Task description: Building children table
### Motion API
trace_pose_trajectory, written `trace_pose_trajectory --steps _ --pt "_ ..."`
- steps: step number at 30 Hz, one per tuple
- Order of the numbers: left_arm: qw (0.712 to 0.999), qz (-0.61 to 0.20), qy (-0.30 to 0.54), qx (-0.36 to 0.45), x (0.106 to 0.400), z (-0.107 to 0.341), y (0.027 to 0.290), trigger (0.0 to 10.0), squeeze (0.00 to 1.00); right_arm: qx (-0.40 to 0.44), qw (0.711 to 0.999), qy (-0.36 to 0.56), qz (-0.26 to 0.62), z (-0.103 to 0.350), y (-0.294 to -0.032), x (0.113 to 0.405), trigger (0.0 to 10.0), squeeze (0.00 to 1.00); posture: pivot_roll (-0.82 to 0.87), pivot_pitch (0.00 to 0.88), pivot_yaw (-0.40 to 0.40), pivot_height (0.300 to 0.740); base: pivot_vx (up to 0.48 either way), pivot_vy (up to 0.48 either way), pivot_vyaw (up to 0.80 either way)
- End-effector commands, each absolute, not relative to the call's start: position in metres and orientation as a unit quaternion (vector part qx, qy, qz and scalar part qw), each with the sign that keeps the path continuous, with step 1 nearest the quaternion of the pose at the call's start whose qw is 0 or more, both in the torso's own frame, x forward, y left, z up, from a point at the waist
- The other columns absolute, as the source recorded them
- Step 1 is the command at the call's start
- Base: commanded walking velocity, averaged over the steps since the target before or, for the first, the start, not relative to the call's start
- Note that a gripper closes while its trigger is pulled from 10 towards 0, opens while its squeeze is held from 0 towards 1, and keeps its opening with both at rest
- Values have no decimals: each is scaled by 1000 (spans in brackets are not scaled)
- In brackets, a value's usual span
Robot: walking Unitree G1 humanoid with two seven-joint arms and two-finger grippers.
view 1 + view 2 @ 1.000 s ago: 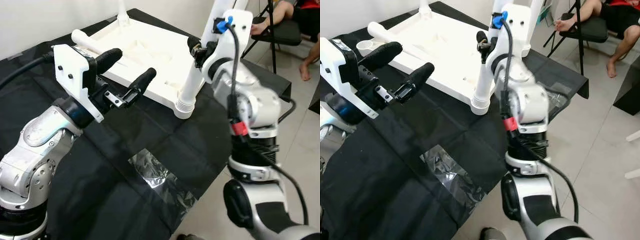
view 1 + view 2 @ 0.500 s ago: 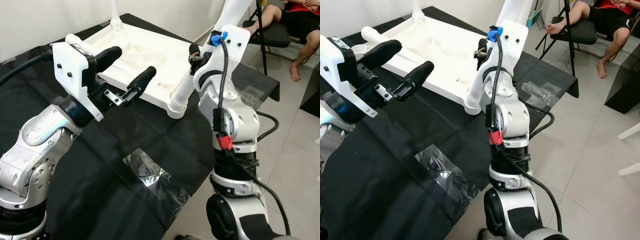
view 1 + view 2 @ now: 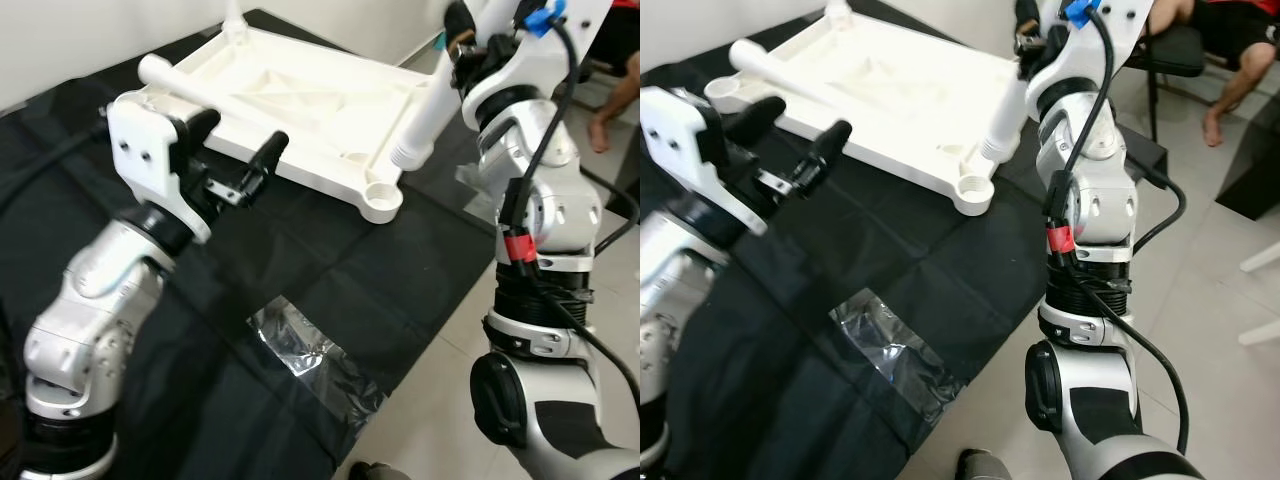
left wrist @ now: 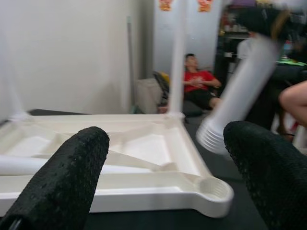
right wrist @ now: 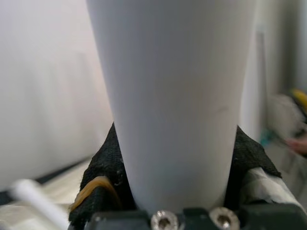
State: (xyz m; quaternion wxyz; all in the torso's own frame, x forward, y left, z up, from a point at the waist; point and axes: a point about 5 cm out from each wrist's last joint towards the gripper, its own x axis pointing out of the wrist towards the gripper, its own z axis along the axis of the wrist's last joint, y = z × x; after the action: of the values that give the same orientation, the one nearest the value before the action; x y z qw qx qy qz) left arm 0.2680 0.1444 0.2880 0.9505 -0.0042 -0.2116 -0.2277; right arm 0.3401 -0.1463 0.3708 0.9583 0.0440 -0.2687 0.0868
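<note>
Change since a second ago: lifted clear of the corner socket, the table leg now hangs tilted above the tabletop, where before its threaded end sat down at that corner; the camera has also shifted.
Right gripper: the right gripper is clamped around the leg's middle part, up at about 1 o'clock in the head view; the right wrist view shows the white shaft pinched between the black pads.
Leg axis: it slants from the gripper at 1 o'clock down toward 7 o'clock, threaded end lowest.
Key relation: the open corner socket lies just beyond the threaded end, at about 7 o'clock from it, apart from it and not touching.
Tabletop: the upside-down white tabletop rests on the black cloth, with a loose leg lying along its near-left side.
Left gripper: the left gripper hovers with fingers spread and empty at the tabletop's near edge, about 9 o'clock from the socket.
Nearer arm: the right, judged best placed to seat the leg.
</note>
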Motion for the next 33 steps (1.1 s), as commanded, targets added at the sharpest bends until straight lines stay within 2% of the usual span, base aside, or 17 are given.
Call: trace_pose_trajectory --steps 1,3,7,9,12,15,18,19,22,33 --pt "956 -215 -199 -7 269 278 144 10000 0 44 946 -295 130 378 -140 333 10000 0 -38 84 -24 740 0 0 0" --pt "965 -196 -170 -19 273 264 143 10000 0 45 936 -293 188 375 -131 331 10000 0 -36 54 -31 740 0 0 0" --pt "970 -183 -157 -24 274 256 143 10000 0 33 929 -282 237 370 -124 329 10000 0 -35 51 -31 740 0 0 0" --pt "974 -177 -139 -15 272 246 144 10000 0 7 924 -254 286 355 -117 327 10000 0 -21 22 -44 740 0 0 0" --pt "976 -177 -128 -13 270 239 146 10000 0 4 923 -244 299 347 -117 327 10000 0 -17 12 -47 740 0 0 0" --pt "985 -140 -97 -30 263 217 159 10000 0 11 925 -210 315 322 -118 325 10000 0 -8 0 -53 740 0 0 794" --pt "985 -140 -97 -30 263 217 159 10000 0 11 925 -210 315 322 -118 325 10000 0 -8 0 -53 740 0 0 794" --pt "991 -105 -64 -44 256 193 167 10000 0 32 928 -192 317 305 -112 321 10000 0 -4 0 -51 740 0 -480 0" --pt "993 -100 -47 -47 252 183 165 10000 0 28 929 -182 322 295 -102 318 10000 0 -3 0 -52 740 0 -480 0" --pt "988 -140 -43 -53 253 178 149 10000 0 38 917 -157 364 276 -86 309 10000 0 -4 0 -30 740 0 -475 0"
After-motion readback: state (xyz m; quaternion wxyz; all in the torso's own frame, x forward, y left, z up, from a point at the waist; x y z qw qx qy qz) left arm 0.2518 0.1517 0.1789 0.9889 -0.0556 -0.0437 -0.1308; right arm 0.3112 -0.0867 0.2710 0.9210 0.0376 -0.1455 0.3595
